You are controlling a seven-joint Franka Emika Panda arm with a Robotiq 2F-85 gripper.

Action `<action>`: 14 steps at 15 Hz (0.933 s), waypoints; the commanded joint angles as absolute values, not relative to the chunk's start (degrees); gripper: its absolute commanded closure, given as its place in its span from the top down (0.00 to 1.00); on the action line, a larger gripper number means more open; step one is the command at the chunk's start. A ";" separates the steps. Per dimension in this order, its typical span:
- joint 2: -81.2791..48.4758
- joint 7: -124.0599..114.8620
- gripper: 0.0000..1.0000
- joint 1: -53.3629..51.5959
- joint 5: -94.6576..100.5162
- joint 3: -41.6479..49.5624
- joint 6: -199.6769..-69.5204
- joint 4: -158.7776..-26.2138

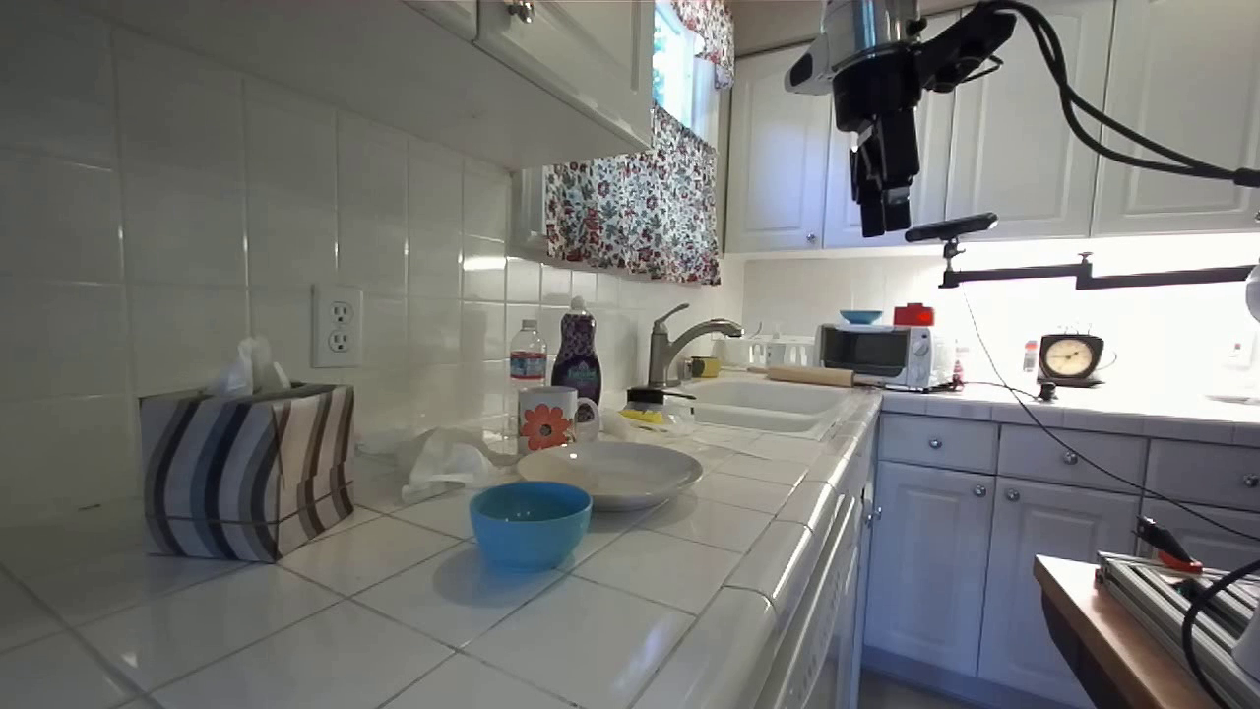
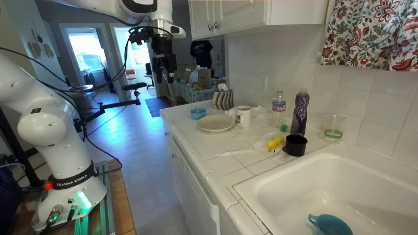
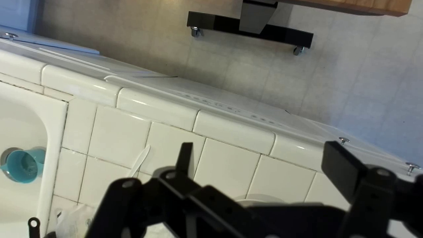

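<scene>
- One pale plate (image 2: 215, 122) lies on the tiled table (image 2: 228, 166), well below my claw (image 3: 258, 145).
- My claw hangs spread wide, holding nothing.
- A blue bowl (image 1: 530, 537) and a flowered mug (image 1: 546, 423) stand near the plate; sweeping sideways too low, I could topple the mug.
- If I came down off-centre, my claw could strike the plate's rim and tip it.
</scene>
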State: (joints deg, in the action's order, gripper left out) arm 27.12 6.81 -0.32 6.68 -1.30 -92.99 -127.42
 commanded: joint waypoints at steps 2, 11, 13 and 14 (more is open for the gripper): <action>25.78 5.08 1.00 0.46 8.42 0.32 -103.06 -129.64; 17.59 -8.61 1.00 7.48 11.03 1.53 -136.96 -133.53; 14.10 -10.84 1.00 8.95 11.65 1.85 -140.68 -131.58; 12.77 -10.71 1.00 9.10 10.72 2.30 -140.27 -130.54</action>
State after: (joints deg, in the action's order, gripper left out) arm 17.12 -7.77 7.87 9.83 1.77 -138.05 -133.41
